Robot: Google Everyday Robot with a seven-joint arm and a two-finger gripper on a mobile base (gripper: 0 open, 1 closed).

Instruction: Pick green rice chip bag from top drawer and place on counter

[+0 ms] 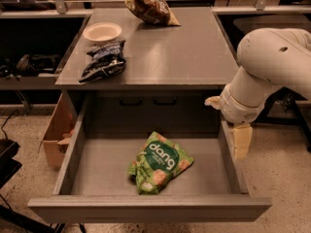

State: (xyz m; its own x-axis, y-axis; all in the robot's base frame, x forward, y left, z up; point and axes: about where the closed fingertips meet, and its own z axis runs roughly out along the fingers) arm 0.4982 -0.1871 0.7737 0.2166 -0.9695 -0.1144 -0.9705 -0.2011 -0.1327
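My cream tool (241,142) hung just below the front-right corner of the matte grey counter (165,52); it was wide open. The crinkly bright-green rice chip bag (159,169) lay flat in the grey top drawer (97,171). I judged it light, soft and slippery, best pinched across its puffed middle.

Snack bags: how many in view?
3. The green bag lies in the drawer; the dark bag is on the counter's front left; the brown bag is at its back edge. None seem hidden. The claw hangs over the drawer's right wall.
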